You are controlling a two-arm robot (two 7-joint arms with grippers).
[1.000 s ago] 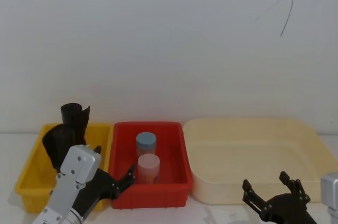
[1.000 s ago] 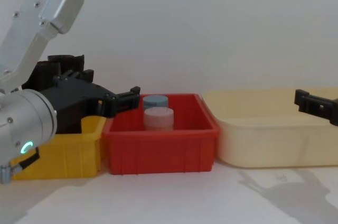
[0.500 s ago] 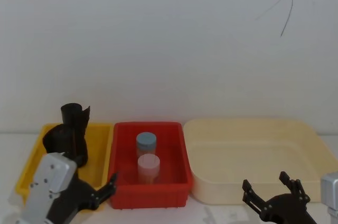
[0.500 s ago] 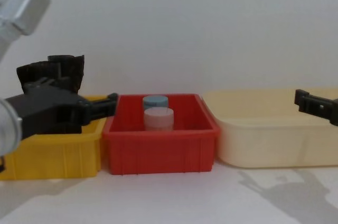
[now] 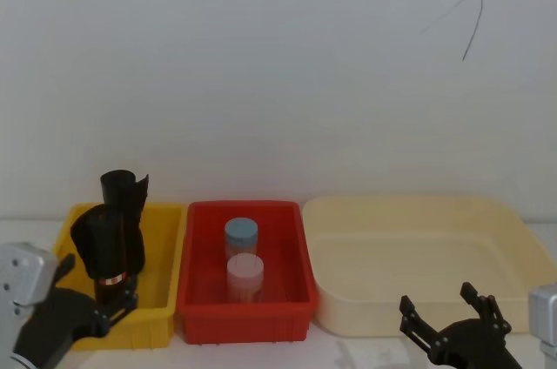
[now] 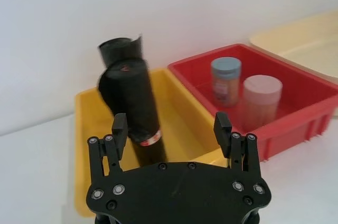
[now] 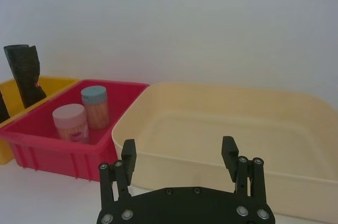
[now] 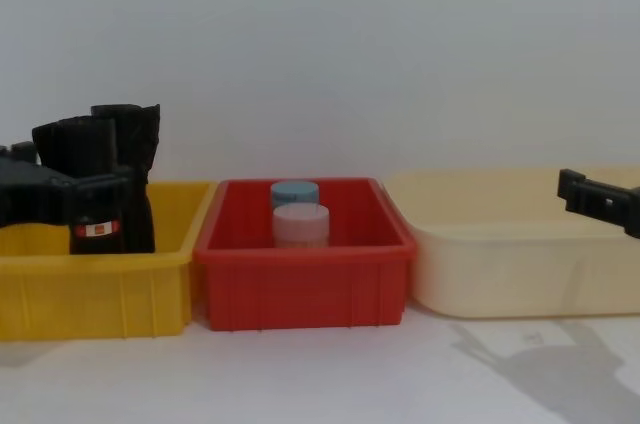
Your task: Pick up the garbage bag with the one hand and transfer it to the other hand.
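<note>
The garbage bag [image 5: 108, 245] is a black roll with a red-and-white label band, standing tilted in the yellow bin [image 5: 165, 260]. It also shows as the garbage bag [image 6: 132, 100] and the garbage bag [image 8: 84, 174]. My left gripper [image 6: 171, 129] is open just short of the bin's near wall, facing the roll and touching nothing. In the head view the left gripper [image 5: 97, 310] sits at the lower left. My right gripper [image 7: 178, 152] is open and empty, low in front of the cream tray [image 7: 274, 129]. That right gripper [image 5: 451, 317] is at the bottom right.
A taller plain black roll [image 5: 124, 190] stands behind the labelled one in the yellow bin. The red bin [image 5: 291, 251] in the middle holds a blue-lidded jar [image 5: 241, 235] and a pink-lidded jar [image 5: 244, 271]. A white wall closes the back.
My left arm has drawn back and swung left, from the red bin's front corner to the yellow bin, uncovering the labelled roll. The right arm has not moved.
</note>
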